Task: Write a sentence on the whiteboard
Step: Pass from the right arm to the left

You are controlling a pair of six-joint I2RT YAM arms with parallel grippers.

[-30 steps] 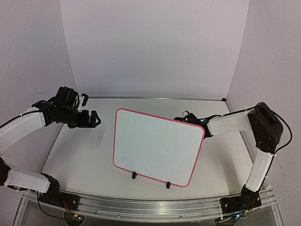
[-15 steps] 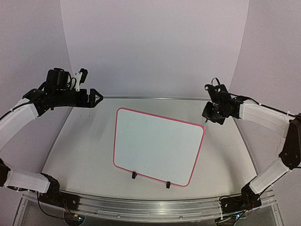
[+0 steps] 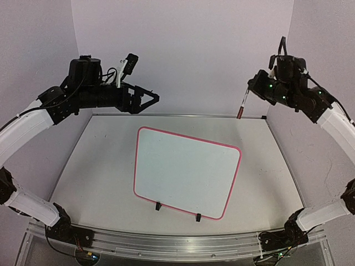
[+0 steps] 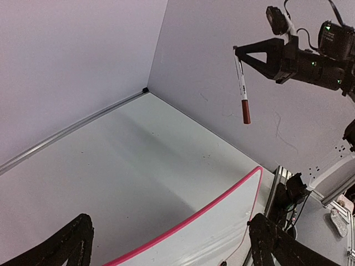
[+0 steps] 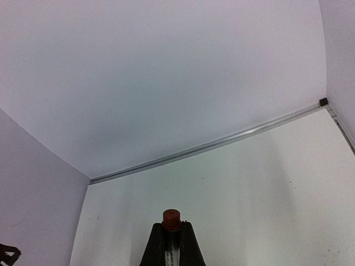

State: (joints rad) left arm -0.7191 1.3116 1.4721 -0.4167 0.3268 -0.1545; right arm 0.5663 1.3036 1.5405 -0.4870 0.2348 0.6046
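The whiteboard (image 3: 188,174) stands upright mid-table, its pink-red border all in view and its face blank white; no sentence shows on it. Two black clips (image 3: 158,206) sit on its bottom edge. My right gripper (image 3: 249,88) is high at the back right, shut on a marker (image 3: 242,105) that hangs red-brown cap down, well above the table. The right wrist view shows that cap (image 5: 171,219) poking out between the shut fingers (image 5: 191,246). My left gripper (image 3: 151,102) is raised at the back left, open and empty. Its wrist view shows the board's corner (image 4: 222,233) and the marker (image 4: 242,91).
Pale walls close in the back and both sides, meeting the table (image 3: 100,160) along a metal strip (image 3: 183,115). An aluminium rail (image 3: 166,244) runs along the near edge by the arm bases.
Both arms have risen from table height. The left gripper swung up and right, still open. The right gripper lifted the marker from the board's top right corner up toward the back wall.
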